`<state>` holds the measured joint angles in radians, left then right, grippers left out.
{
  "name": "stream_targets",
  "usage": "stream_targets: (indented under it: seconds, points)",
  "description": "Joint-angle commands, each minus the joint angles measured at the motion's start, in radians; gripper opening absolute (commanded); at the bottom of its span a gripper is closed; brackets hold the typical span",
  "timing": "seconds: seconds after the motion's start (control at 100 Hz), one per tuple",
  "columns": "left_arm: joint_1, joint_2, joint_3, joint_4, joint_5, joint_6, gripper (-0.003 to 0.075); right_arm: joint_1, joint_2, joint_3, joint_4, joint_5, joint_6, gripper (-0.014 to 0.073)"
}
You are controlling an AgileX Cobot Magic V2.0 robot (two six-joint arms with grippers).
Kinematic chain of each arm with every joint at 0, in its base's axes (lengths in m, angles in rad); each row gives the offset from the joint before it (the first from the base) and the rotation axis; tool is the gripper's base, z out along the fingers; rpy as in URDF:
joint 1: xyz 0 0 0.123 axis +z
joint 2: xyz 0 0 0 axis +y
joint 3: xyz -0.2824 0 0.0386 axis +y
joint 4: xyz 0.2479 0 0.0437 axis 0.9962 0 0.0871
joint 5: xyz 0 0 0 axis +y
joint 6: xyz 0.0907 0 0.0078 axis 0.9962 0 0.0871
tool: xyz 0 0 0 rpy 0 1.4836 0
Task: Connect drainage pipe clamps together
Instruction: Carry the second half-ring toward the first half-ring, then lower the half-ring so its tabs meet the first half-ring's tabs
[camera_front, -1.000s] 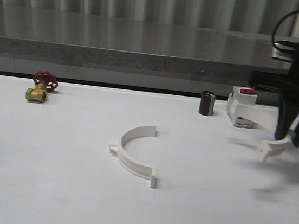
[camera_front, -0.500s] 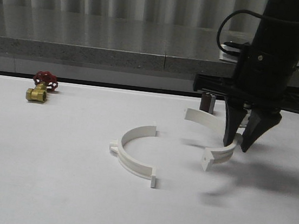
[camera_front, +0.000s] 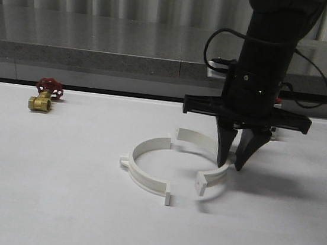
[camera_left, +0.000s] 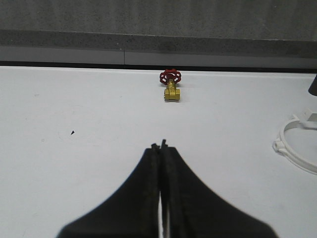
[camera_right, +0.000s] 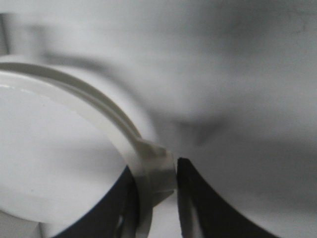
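We see our right gripper (camera_front: 233, 165) clamped on one clamp half (camera_front: 207, 158), its tabs just right of the resting half (camera_front: 146, 168), while our left gripper (camera_left: 161, 147) sits pinched closed well above the table.

In the front view, the right arm's dark body hides the middle of the held clamp half (camera_front: 206, 163) and most of a white boxy item (camera_front: 274, 131) at centre right; the arm itself runs off the top edge. In the left wrist view, the clamp half lying on the table (camera_left: 297, 148) is cut by the right edge. The right wrist view is blurred throughout: the table (camera_right: 237, 74) shows no detail, and the gripped half-ring runs off the left edge.
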<state>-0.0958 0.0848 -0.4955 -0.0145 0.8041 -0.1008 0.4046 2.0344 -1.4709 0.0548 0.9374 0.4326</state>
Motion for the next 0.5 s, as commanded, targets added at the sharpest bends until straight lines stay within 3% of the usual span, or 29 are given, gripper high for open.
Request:
stream_targets:
  seconds: [0.0,0.49]
  points:
    - [0.001,0.014,-0.023,-0.004,-0.081,0.000,-0.0020,0.002,-0.046,-0.029,-0.011,-0.012,-0.014,0.0078]
    - [0.001,0.014,-0.023,-0.004,-0.081,0.000,-0.0020,0.021,-0.033,-0.029,-0.009,-0.015,0.112,0.0078]
